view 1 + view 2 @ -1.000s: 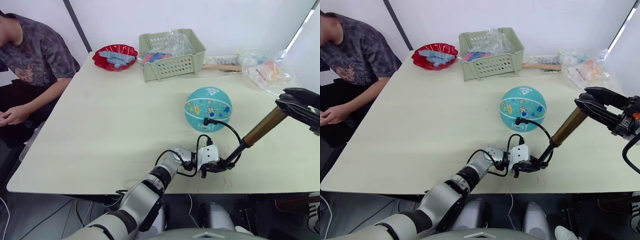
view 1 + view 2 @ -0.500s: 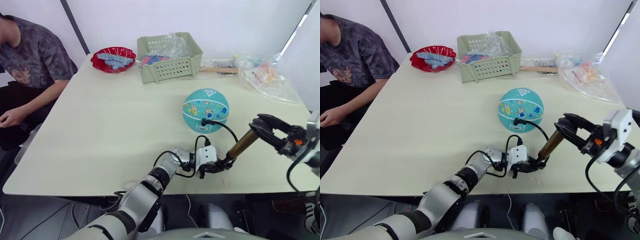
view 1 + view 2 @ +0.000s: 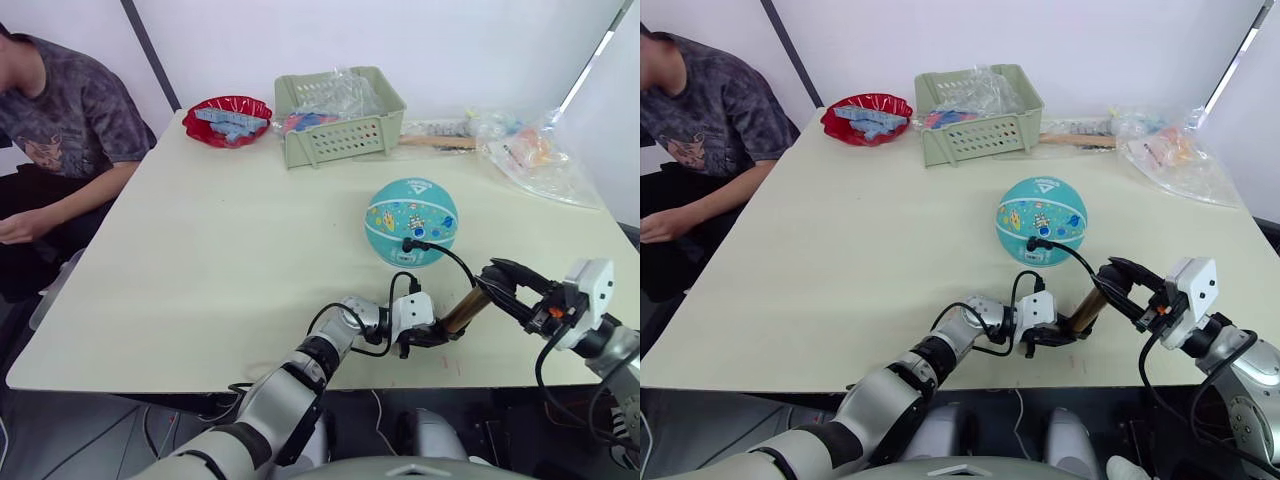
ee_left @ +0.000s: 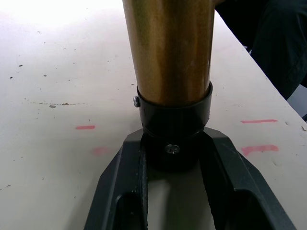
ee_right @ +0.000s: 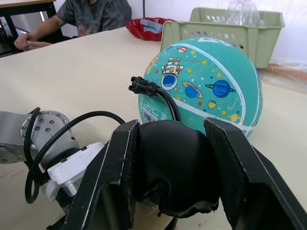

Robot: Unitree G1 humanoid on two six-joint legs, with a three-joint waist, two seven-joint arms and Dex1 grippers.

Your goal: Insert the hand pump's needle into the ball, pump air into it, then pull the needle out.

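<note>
The hand pump [image 3: 459, 313] lies tilted between the two grippers near the front edge of the table [image 3: 200, 250], and its long axis is the relation that governs the next stroke. The axis runs from the lower black end cap, clamped between the fingers of the left gripper [image 3: 432, 335], up and toward the robot's right to the handle end, which is clamped between the fingers of the right gripper [image 3: 497, 284]. The left wrist view shows the end cap seated between both left fingers [image 4: 120, 191] close to the table surface; the right wrist view shows the black handle held between both right fingers [image 5: 115, 172]. Only a short length of bronze barrel is visible between the grippers, so the pump is judged to be near the compressed end of a stroke. Any pumping motion must run along this axis, with the right gripper travelling and the left gripper anchoring the base. The ball [image 3: 412, 221] rests on the table beyond the pump, well apart from both grippers, with the left gripper slightly nearer. The black hose [image 3: 455, 258] arcs from the pump base to the needle [image 5: 140, 86] fitting, which sits against the ball's near side; the pin itself is too small to confirm as seated.
</note>
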